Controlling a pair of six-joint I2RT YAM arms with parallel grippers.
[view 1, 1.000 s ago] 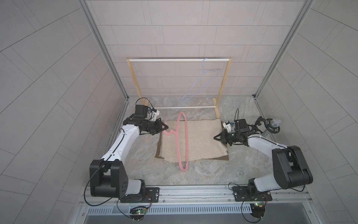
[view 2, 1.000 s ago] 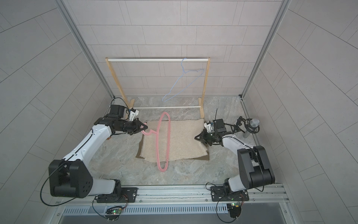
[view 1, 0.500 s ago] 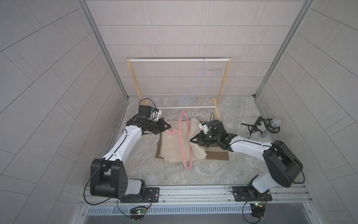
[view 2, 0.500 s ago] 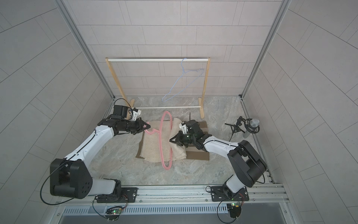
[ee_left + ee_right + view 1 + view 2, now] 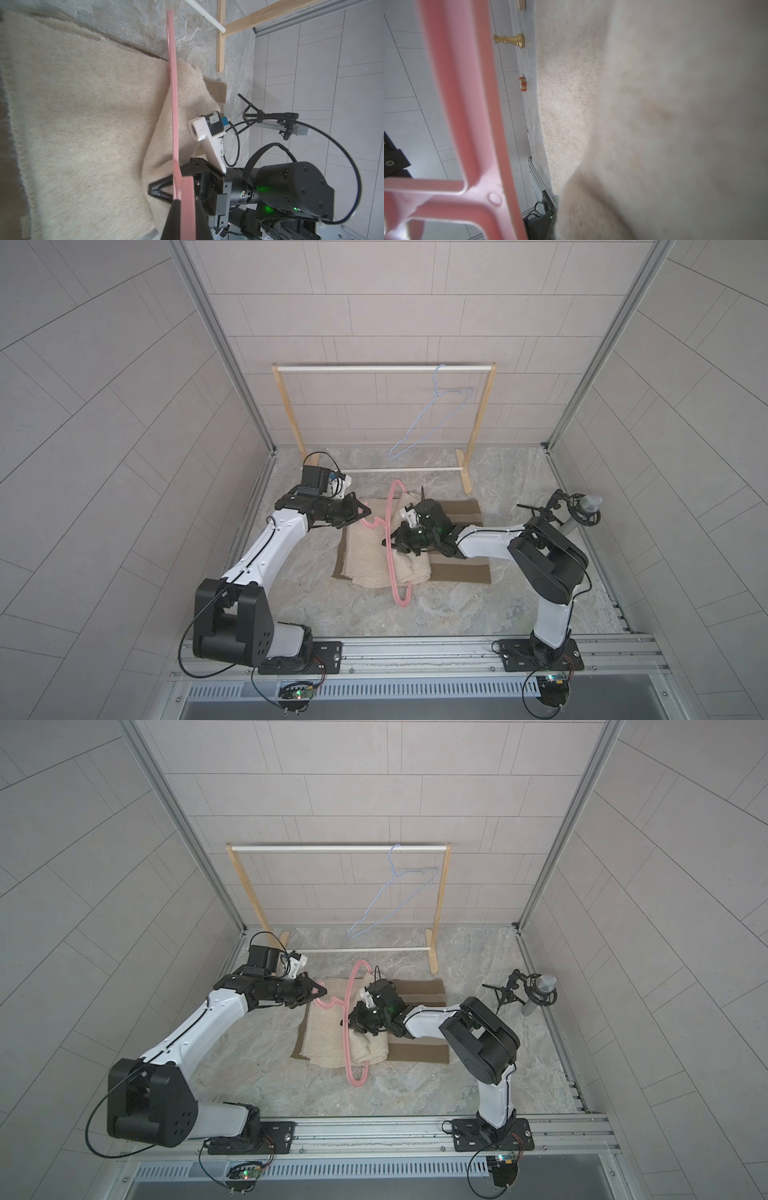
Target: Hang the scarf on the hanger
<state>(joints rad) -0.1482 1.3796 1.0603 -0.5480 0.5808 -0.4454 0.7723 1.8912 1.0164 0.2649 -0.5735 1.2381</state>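
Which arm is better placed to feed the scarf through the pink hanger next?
Right, probably. The right gripper, jaws shut on a raised fold of the beige fleecy scarf, sits at the opening of the pink plastic hanger; the left gripper is occupied holding that hanger upright by its hook.

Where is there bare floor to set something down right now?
Widest: the floor between the scarf and the front rail. Also between the rack's foot and the microphone. Crowded: the middle, where left gripper, right gripper, pink hanger and scarf meet.
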